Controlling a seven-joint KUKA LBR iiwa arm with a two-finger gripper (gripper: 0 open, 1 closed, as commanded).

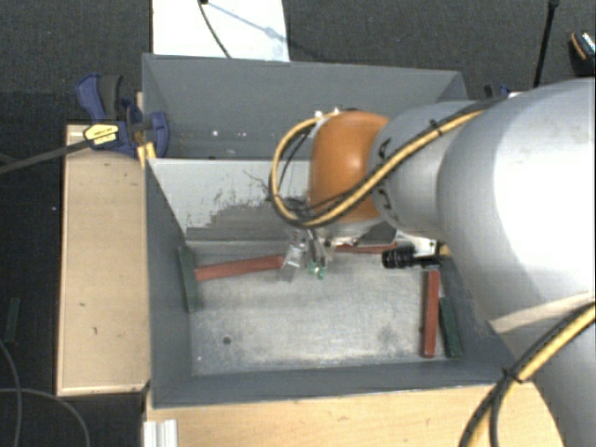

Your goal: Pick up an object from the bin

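- The tool (310, 266) is being held low over the floor of the grey bin (307, 343), near the middle of its far edge and under the arm's orange cover (340, 170). Whether the tool is apart or together cannot be told.
- A small green thing (319, 273) is being seen right at the tool's tip. Whether it is being clamped or only touched cannot be told.
- If it is only being touched, it is likely being risked. Something so small could be nudged aside or dropped as the tool is lifted.
- A long red-brown bar (237, 268) is lying along the far edge, its right end just beside the tool. It could be caught or dragged in place of the green thing.
- The far wall is being approached closely, so it could be scraped by the tool or the cover.
- A short black thing (408, 259) is lying near the far right corner, partly under the arm. It could be knocked by the wrist.
- A second red-brown bar (430, 315) is lying along the right edge, well apart from the tool, and is probably not being endangered.
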